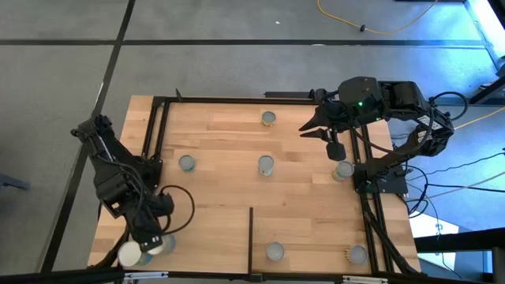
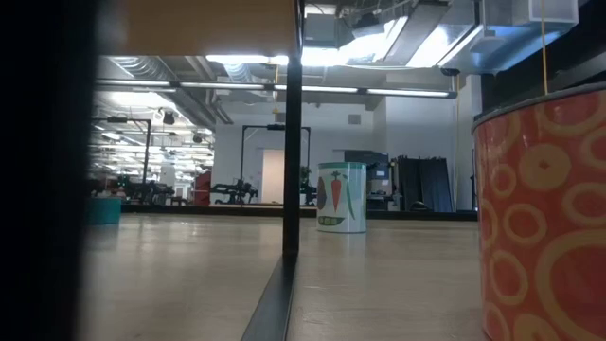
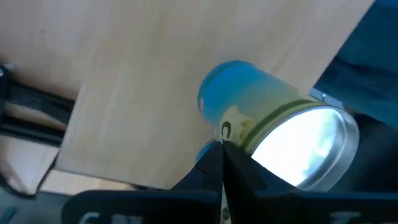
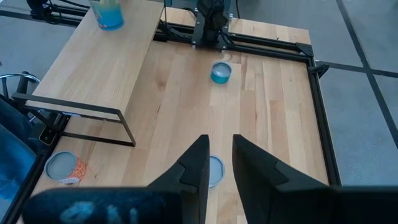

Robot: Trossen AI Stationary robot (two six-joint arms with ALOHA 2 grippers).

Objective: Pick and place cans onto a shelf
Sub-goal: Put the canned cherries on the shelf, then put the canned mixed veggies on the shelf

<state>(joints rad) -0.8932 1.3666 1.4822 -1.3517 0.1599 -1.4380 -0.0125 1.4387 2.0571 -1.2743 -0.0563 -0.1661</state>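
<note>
while your left pincer sits closed beside an upright can at the desk's near-left corner, holding nothing, your right pincer hangs parted high above the table, not lined up to grasp any can for the shelf.

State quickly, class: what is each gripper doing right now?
Left gripper: closed, beside an upright can, no grip visible.
Right gripper: open, holding nothing, above the table.
</note>
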